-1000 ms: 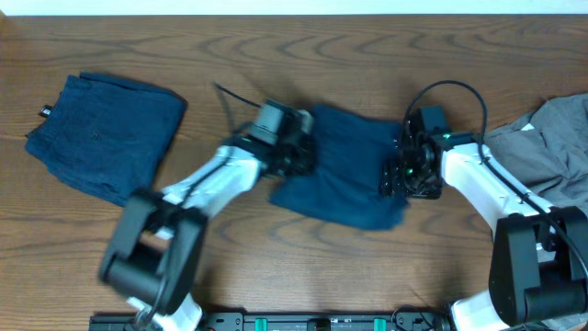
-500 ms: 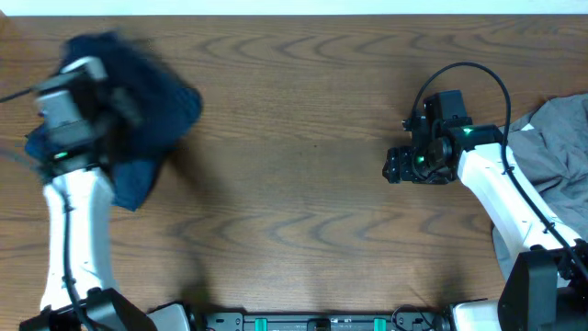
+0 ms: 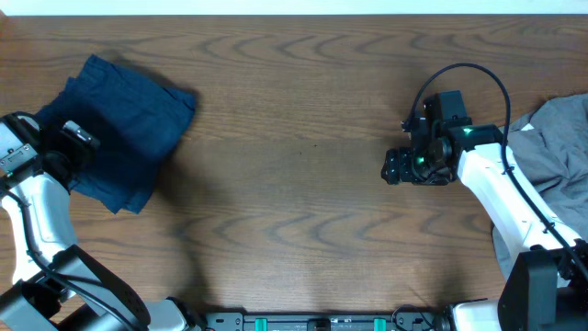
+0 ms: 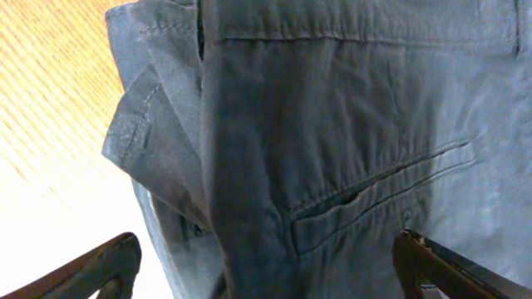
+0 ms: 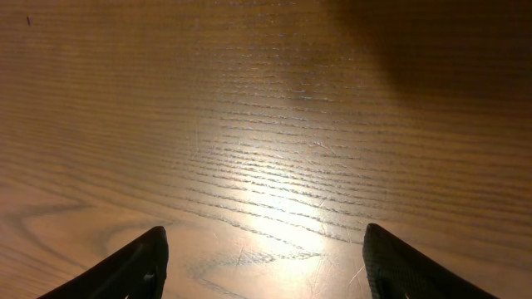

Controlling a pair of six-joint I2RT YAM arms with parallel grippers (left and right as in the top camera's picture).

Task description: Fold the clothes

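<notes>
The navy-blue clothes (image 3: 129, 119) lie in a folded pile at the table's far left. In the left wrist view the shorts (image 4: 349, 124) fill the frame, showing a seam and a pocket slit. My left gripper (image 3: 79, 138) sits at the pile's left edge, open, with its fingers (image 4: 104, 266) spread wide over the cloth and holding nothing. A grey shirt-like piece (image 3: 556, 138) lies crumpled at the right edge. My right gripper (image 3: 397, 168) hovers right of centre, open over bare wood (image 5: 274, 149), with its fingertips (image 5: 133, 266) wide apart.
The table is dark wood (image 3: 294, 184). The right arm's white link (image 3: 501, 198) runs down towards the front right corner, beside the grey cloth. A black cable (image 3: 469, 74) loops above the right wrist.
My left arm swept a folded navy piece from the table's middle to the left pile, and the jaws opened and let it go. The right gripper rose slightly.
</notes>
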